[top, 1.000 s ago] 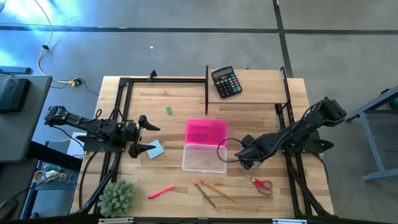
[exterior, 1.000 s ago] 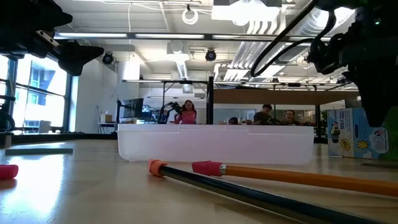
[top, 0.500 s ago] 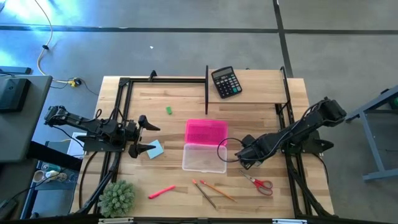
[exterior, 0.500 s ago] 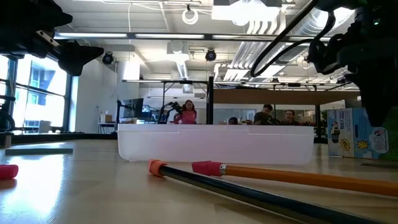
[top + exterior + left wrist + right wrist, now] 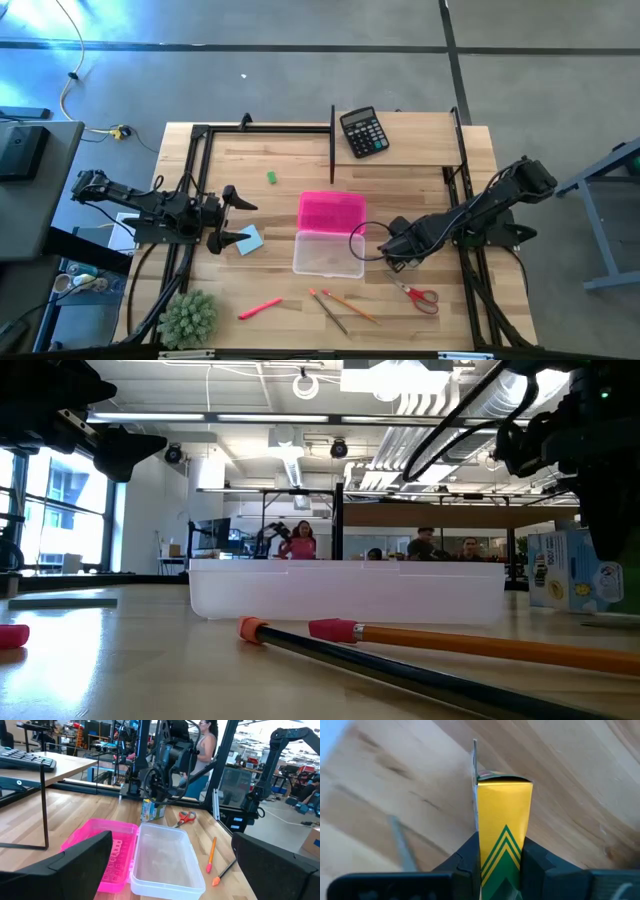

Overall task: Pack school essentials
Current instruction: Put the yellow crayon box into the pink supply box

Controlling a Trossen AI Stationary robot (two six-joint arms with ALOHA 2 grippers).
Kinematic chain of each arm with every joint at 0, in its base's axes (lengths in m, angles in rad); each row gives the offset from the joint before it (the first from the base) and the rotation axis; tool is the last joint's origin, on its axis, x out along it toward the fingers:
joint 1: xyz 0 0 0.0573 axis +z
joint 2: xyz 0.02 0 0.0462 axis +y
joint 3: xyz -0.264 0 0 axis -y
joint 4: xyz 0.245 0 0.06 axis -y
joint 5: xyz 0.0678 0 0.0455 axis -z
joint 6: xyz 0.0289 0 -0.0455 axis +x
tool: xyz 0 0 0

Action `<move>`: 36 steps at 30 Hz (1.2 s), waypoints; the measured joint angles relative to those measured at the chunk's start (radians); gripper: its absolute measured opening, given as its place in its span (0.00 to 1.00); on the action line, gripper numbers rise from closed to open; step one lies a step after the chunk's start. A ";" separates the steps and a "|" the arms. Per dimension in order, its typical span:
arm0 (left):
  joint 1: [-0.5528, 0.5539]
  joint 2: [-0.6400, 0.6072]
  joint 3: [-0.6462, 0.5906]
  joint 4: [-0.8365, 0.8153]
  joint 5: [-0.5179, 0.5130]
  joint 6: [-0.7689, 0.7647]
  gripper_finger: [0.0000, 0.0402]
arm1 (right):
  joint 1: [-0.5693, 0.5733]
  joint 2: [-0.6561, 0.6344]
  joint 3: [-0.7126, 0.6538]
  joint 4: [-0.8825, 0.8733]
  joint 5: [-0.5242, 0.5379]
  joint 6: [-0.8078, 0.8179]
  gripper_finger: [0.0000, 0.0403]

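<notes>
Yellow cardboard with green chevrons fills the right wrist view: the yellow-green crayon box point(image 5: 504, 815) stands upright on the pale wooden table point(image 5: 420, 150), and the right gripper point(image 5: 501, 851) has its two dark fingers point(image 5: 469, 855) pressed against the box's two sides, clamped on it. From above, that gripper sits just beside the right edge of the clear plastic tray point(image 5: 328, 255), whose open pink lid point(image 5: 331, 211) lies flat on its far side. The left gripper point(image 5: 226, 219) waits near the table's left edge with its fingers spread wide and nothing between them, over the light-blue sticky-note pad point(image 5: 249, 240). A tiny green eraser point(image 5: 271, 177) lies apart toward the back. Near the front edge lie a red-pink pen point(image 5: 260, 308), two thin pencils point(image 5: 342, 308) splayed in a V, and red-handled scissors point(image 5: 420, 295). A black calculator point(image 5: 363, 132) rests at the back, a spiky green plant ball point(image 5: 189, 318) at the front left corner.
</notes>
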 joint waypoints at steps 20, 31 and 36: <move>0.000 0.000 0.000 0.000 -0.069 -0.002 1.00 | -0.003 -0.001 0.424 0.055 0.341 -0.445 0.19; 0.000 0.000 0.000 0.000 -0.105 -0.001 1.00 | -0.011 0.000 0.419 0.274 0.259 -0.668 0.19; 0.000 0.000 0.000 0.000 -0.104 -0.001 1.00 | -0.038 0.016 0.419 0.316 0.216 -0.694 0.19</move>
